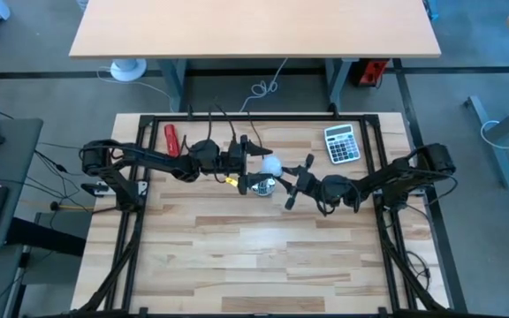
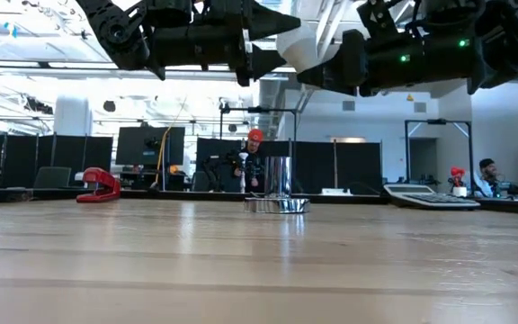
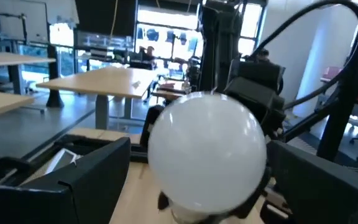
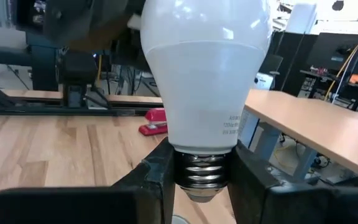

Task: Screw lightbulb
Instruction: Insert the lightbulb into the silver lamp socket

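Lightbulb point(image 4: 205, 81) is up in the air between my two grippers, right above the shiny metal socket point(image 2: 277, 203), which sits on the table around 12 o'clock from the middle of the board. My right gripper point(image 4: 202, 177) has its fingers clamped on the threaded base, one finger each side of the ribbed silvery screw, so the glass end sticks out free. My guess is that's on purpose: holding the metal keeps the smooth globe from slipping.

My left gripper point(image 1: 253, 155) comes in from 9 o'clock with its fingers spread wide either side of the globe, not touching it as far as I can tell. Looks like a handover setup so one hand can regrip for turning it in.

Bulb itself is matte white, pear-shaped, frosted, with tiny grey print near the neck. Socket is a polished cylinder on a flat round flange, pretty reflective. Table point(image 1: 263, 256) is pale wood planks, smooth. Red stapler point(image 2: 99, 186) off at 10 o'clock, calculator point(image 1: 342, 143) at 2 o'clock, both well clear.
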